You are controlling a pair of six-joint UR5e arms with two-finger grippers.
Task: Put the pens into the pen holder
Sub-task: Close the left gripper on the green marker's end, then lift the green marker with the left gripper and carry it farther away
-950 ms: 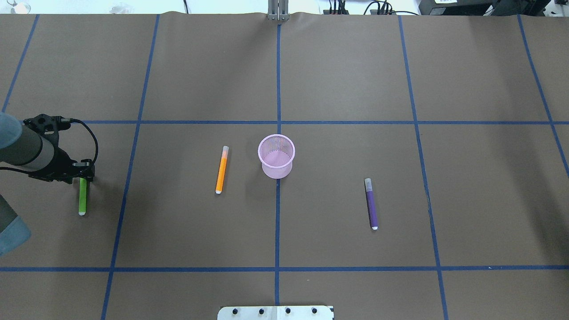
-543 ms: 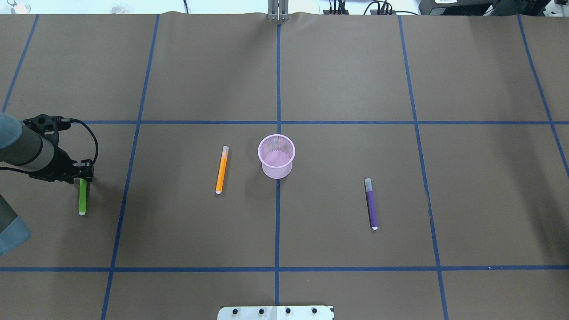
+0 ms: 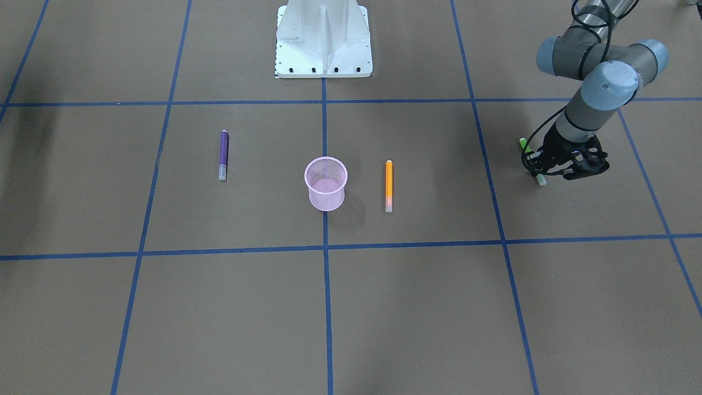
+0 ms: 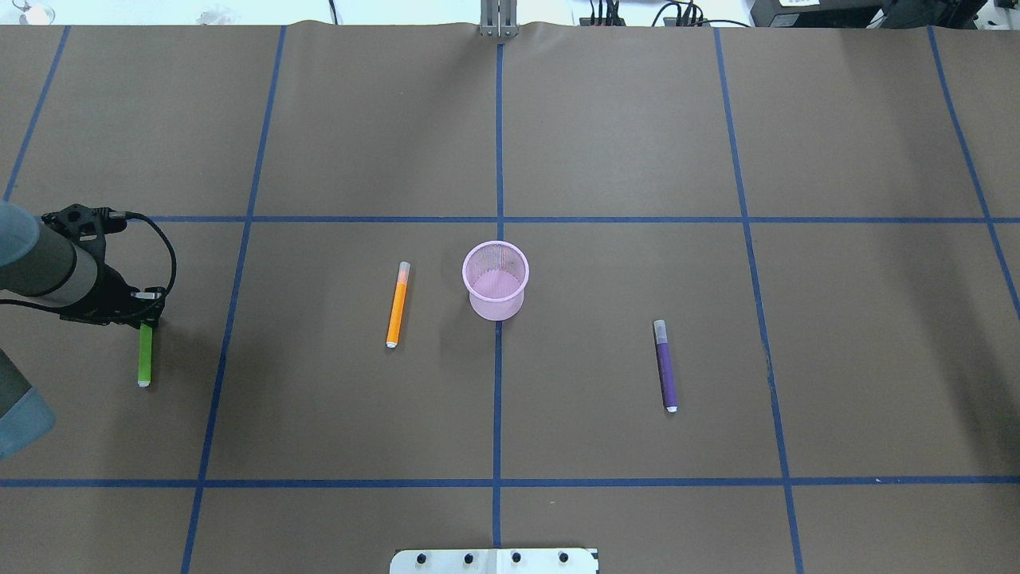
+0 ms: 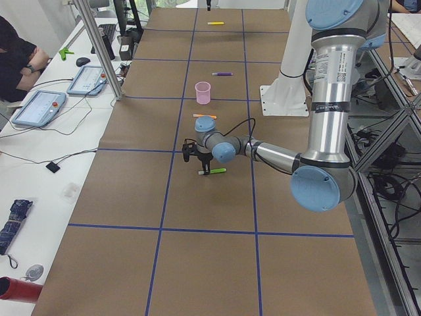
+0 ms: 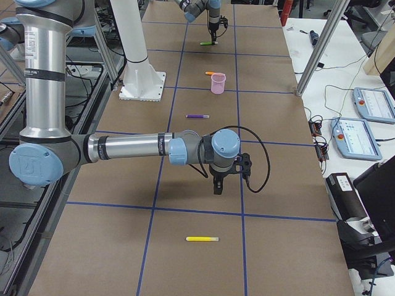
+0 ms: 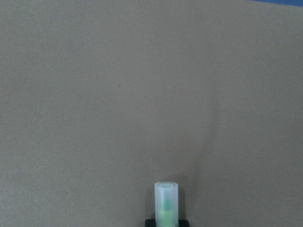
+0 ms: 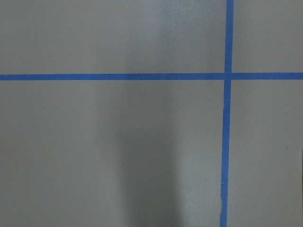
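Observation:
The pink mesh pen holder stands upright at the table's middle. An orange pen lies just to its left. A purple pen lies to its right. My left gripper is down at the far left, shut on the capped end of the green pen. The pale cap shows in the left wrist view. A yellow pen lies on the table beyond my right gripper, which hangs over bare table. I cannot tell whether the right gripper is open or shut.
Brown paper with blue tape lines covers the table. The robot's white base stands at the near edge. Tablets and cables lie on the side bench past the table's far edge.
The left gripper has closed on the green pen, which has shifted slightly to the left. The other pens and the holder have not moved.

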